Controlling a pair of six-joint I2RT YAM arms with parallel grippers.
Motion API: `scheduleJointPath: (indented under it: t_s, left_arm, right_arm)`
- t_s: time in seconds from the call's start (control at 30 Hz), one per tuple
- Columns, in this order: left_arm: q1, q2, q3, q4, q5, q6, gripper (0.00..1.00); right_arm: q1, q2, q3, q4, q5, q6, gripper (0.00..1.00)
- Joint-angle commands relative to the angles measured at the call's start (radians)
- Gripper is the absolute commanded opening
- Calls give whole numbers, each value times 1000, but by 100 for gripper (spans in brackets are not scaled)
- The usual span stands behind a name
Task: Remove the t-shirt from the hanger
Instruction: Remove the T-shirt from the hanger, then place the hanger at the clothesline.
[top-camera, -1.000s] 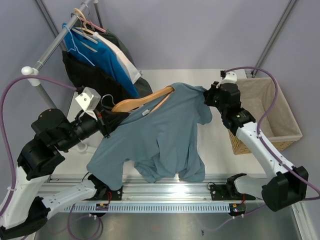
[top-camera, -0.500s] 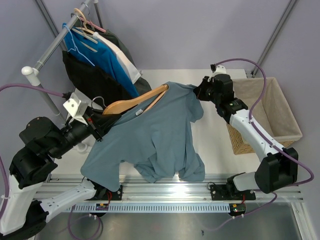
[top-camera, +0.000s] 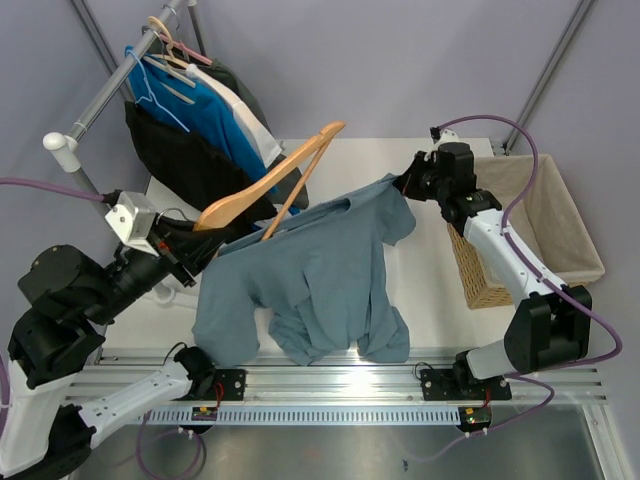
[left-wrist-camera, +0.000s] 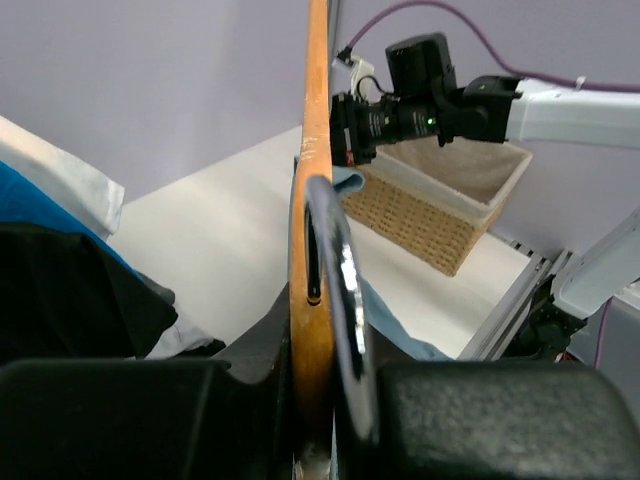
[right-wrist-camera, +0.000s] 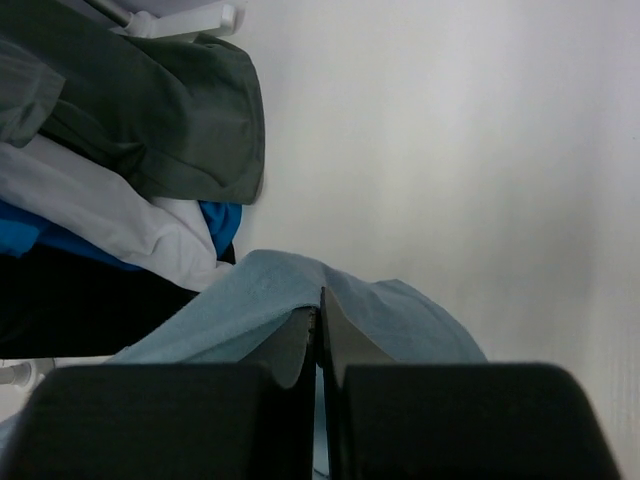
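The wooden hanger (top-camera: 270, 180) is tilted steeply, one arm pointing up and back, bare of cloth. My left gripper (top-camera: 205, 238) is shut on it at the neck, beside the metal hook (left-wrist-camera: 340, 290); the wood (left-wrist-camera: 312, 200) runs up between the jaws. The grey-blue t-shirt (top-camera: 320, 280) hangs below the hanger, its hem bunched on the table. My right gripper (top-camera: 405, 185) is shut on a fold of its shoulder (right-wrist-camera: 260, 300), the jaws (right-wrist-camera: 320, 320) pinched together. The hanger's low end meets the collar near my left gripper; whether it is still inside is unclear.
A clothes rack (top-camera: 75, 130) with blue, white and dark garments (top-camera: 190, 110) stands at the back left, close behind the hanger. A wicker basket (top-camera: 540, 220) with a cloth liner sits at the right. The arms' metal rail (top-camera: 330, 385) runs along the near edge.
My left gripper swung the hanger up and to the left, and its right arm slid out of the shirt's shoulder. The shirt sagged lower, still held at the shoulder by my right gripper.
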Motion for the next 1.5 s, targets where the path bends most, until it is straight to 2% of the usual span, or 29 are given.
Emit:
scheduleJointPath:
  t_s: [0.0, 0.2, 0.27, 0.33, 0.43, 0.57, 0.7, 0.83, 1.0, 1.1, 1.23, 1.37, 1.43, 1.47]
  left_arm:
    - [1, -60, 68, 164, -1, -27, 0]
    - [1, -29, 46, 208, 21, -61, 0]
    - [1, -36, -10, 311, 19, -74, 0]
    - [1, -49, -104, 449, 11, -93, 0]
    - [1, -8, -138, 564, -10, -119, 0]
    - [1, 132, -60, 593, 14, -148, 0]
    - [1, 192, -58, 699, -2, -162, 0]
    - [1, 255, 63, 635, 5, -145, 0]
    - [1, 249, 103, 652, 36, -160, 0]
    - [1, 233, 98, 655, 51, -163, 0]
    - [1, 241, 146, 558, 137, -162, 0]
    - [1, 195, 68, 538, 126, -139, 0]
    - [1, 160, -2, 531, 116, -131, 0]
    - [1, 151, -26, 529, 120, -131, 0]
  right_arm:
    - [-56, 19, 33, -20, 99, -3, 0]
    - [-56, 16, 19, 17, 45, -6, 0]
    - [-56, 9, 22, 38, -32, 3, 0]
    - [-53, 1, 5, 111, -219, 25, 0]
    - [-48, -17, -27, 191, -326, 86, 0]
    - [-48, 13, 34, 124, -318, 56, 0]
    - [-54, 68, 172, 21, -216, 20, 0]
    - [-103, 108, 241, -51, -183, 40, 0]
    - [-133, 93, 263, -72, -44, 54, 0]
    - [-131, 90, 330, -117, -13, 40, 0]
    - [-133, 70, 424, -158, -42, 29, 0]
    - [-133, 62, 517, -221, -86, 22, 0]
    - [-131, 46, 498, -227, -148, 23, 0]
    - [-130, 35, 437, -214, -166, 29, 0]
